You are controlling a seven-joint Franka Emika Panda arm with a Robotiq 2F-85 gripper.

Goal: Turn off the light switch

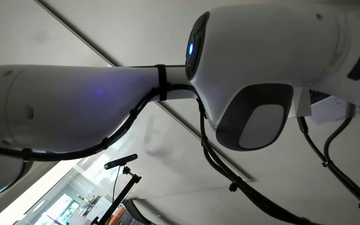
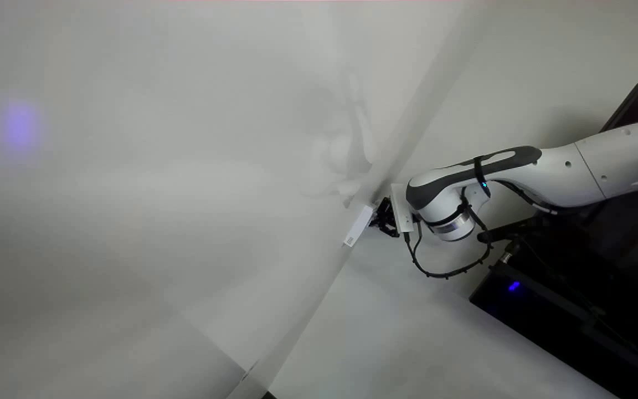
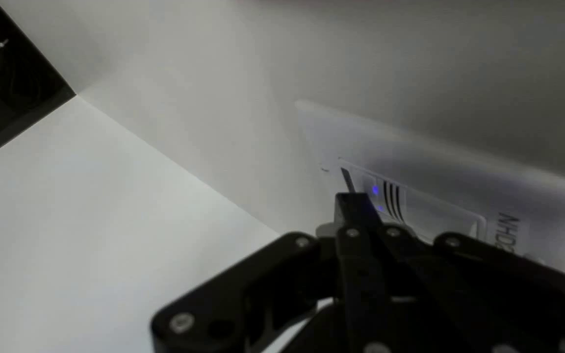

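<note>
Both fingers of the pincer (image 3: pixel 358 208) are closed together, with nothing visible between them, just below and right of the middle in the wrist view. Beyond them, at the right of that frame, is the light switch (image 3: pixel 439 191), a white plate on the wall (image 3: pixel 410 63) with a long panel (image 3: pixel 434 211) marked by a few dark stripes (image 3: pixel 393 201). In an exterior view the light switch (image 2: pixel 358 226) sits near the middle of the frame, just left of the pincer; whether the tips touch it is not clear from any view.

I take the step in hand to be the press itself. Closed fingers suit it, as they make one stiff tip. They cover the panel's lower left end, so check first that they will meet the panel and not its surround. Then push straight into the face with a short, gentle stroke; a slanting push may skid on smooth plastic. The linkage (image 3: pixel 282 274) spreads wide behind the tips, so watch that it clears the wall. Then back off along the same line and check the blue specks (image 3: pixel 375 189), which may be only a reflection
</note>
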